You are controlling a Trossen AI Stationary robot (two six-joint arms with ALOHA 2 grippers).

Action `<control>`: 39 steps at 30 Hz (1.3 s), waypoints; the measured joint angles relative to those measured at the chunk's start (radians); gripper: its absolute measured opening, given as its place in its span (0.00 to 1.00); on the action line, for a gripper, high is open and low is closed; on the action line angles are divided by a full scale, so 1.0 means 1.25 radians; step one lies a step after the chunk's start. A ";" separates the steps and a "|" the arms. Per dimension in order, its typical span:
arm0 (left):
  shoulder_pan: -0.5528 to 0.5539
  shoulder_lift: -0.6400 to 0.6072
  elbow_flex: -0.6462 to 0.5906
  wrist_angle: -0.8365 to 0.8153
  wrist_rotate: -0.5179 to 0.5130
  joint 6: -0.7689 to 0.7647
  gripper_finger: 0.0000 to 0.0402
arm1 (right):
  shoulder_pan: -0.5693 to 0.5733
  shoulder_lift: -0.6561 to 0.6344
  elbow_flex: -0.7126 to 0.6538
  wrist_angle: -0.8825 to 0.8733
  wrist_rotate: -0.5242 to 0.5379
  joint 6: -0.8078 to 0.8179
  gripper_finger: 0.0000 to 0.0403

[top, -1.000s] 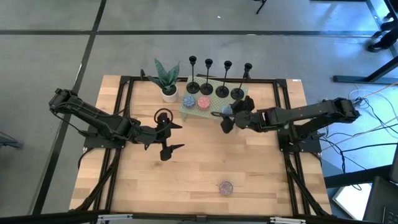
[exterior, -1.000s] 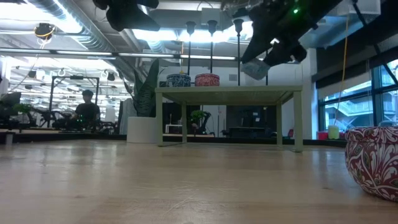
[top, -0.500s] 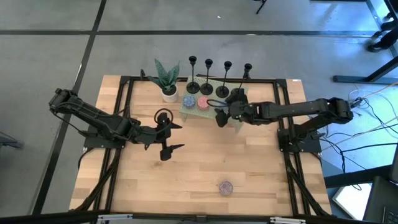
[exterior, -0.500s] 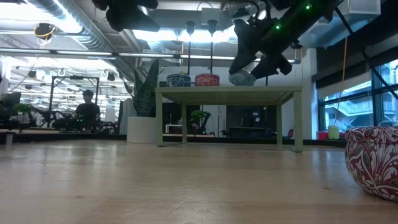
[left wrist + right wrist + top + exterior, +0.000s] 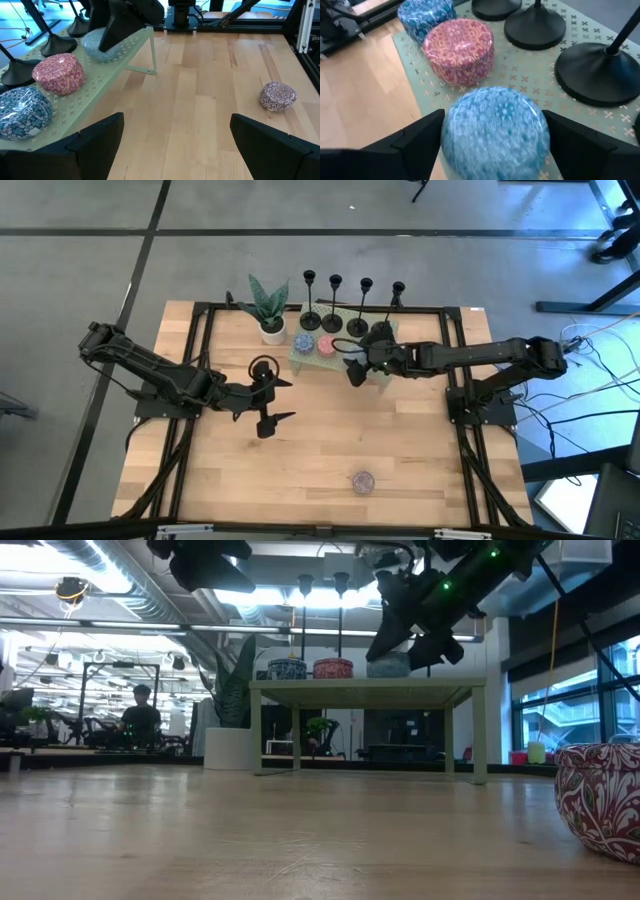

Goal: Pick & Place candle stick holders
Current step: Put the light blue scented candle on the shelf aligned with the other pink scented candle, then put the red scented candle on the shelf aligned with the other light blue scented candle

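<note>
A: What differs from a second ago?

B: Then the right end effector (image 5: 352,360) hung off the front right of the pale green perforated metal shelf (image 5: 300,360), carrying the light blue patterned round tin (image 5: 494,131) in the air. Now it reaches over the shelf's front edge, and the tin rests on the shelf between its spread fingers (image 5: 417,142), which flank it on both sides. In the low view the tin (image 5: 388,664) sits level on the shelf top.

A: And the left arm?

B: Unchanged. The left end effector (image 5: 268,397) waits above the wooden desk (image 5: 320,440), spread wide and empty.

A: What does the shelf carry?

B: A dark blue patterned round tin (image 5: 304,344), a pink patterned round tin (image 5: 326,345) and the light blue one in a front row. Behind them stand the four black metal candle stick holders (image 5: 335,320), upright on disc bases. A purple patterned round tin (image 5: 362,480) lies alone on the desk's near side.
</note>
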 joint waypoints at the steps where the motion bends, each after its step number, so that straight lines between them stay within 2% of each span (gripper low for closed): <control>1: 0.000 0.000 0.000 0.000 0.000 0.000 0.90 | 0.000 0.001 -0.001 -0.002 0.001 0.000 0.82; 5: 0.000 0.000 0.000 0.000 0.000 0.000 0.90 | 0.000 0.001 -0.001 0.002 0.026 -0.013 0.85; 15: 0.000 0.000 0.000 0.000 0.000 0.000 0.90 | -0.001 -0.017 0.000 0.014 0.028 -0.074 0.85; 20: 0.000 0.000 0.000 0.000 0.000 0.000 0.90 | 0.007 -0.020 0.049 -0.013 0.023 -0.134 0.84; 23: 0.000 0.000 0.000 0.000 0.000 0.000 0.90 | 0.024 -0.021 0.096 -0.045 -0.038 -0.162 0.84; 28: 0.000 0.000 0.000 0.000 0.000 0.000 0.90 | 0.066 -0.021 0.174 -0.153 -0.203 -0.164 0.84; 30: 0.000 0.000 0.000 0.000 0.000 0.000 0.90 | 0.089 -0.021 0.190 -0.192 -0.243 -0.162 0.84; 39: 0.000 0.000 0.000 0.000 0.000 0.000 0.90 | 0.198 -0.021 0.199 -0.281 -0.248 -0.124 0.84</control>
